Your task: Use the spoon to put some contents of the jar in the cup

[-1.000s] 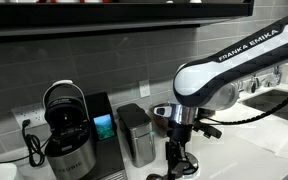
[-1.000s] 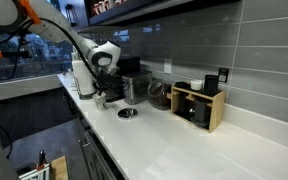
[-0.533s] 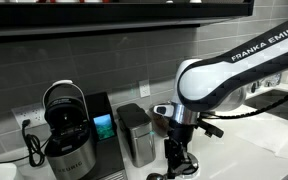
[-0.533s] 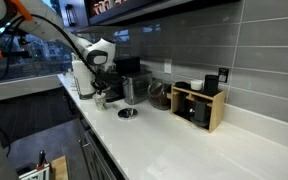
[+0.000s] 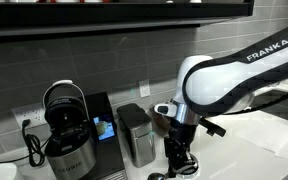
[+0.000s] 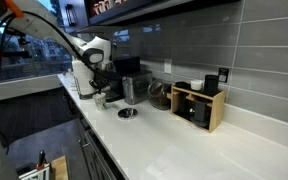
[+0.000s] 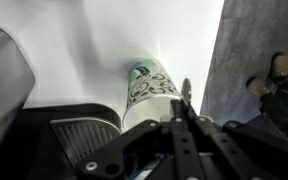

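A tall grey canister (image 5: 134, 133) stands near the black coffee machine (image 5: 68, 125) on a white counter (image 6: 184, 140). Grey wall tiles (image 5: 114, 55) rise behind the machine; a wooden rack (image 6: 199, 106) sits well apart from it.

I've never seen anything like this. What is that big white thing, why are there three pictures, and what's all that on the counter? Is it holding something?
The big white thing is a robot arm, steered by a person. At its end is a gripper, a hand with two fingers. Two pictures come from cameras standing in the room. The third comes from a camera on the arm's wrist, looking along the gripper.

On the white counter are a coffee machine, a grey metal canister, a glass jar with dark contents, a low cup and a wooden box. The wrist view also shows a patterned container.

The gripper is shut, down near the counter. I cannot tell whether it pinches anything.
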Action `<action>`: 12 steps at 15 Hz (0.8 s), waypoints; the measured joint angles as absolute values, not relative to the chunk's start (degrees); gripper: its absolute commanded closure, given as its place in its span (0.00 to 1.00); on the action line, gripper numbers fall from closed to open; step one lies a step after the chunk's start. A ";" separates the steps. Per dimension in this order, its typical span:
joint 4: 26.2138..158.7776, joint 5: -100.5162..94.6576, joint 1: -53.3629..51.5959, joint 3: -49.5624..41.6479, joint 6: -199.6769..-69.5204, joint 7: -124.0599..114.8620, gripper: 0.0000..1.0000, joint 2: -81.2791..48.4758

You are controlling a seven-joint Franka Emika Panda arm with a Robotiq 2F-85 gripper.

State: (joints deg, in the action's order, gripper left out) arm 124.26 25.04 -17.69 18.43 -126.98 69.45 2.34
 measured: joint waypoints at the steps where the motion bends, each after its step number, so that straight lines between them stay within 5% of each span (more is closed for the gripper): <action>1: 124.54 24.52 -17.79 18.42 -127.58 69.45 0.99 2.48; 12: 127.36 21.04 -18.85 18.44 -134.49 69.25 0.99 3.39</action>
State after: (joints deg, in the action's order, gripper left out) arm 127.36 21.04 -18.85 18.44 -134.49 69.25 3.39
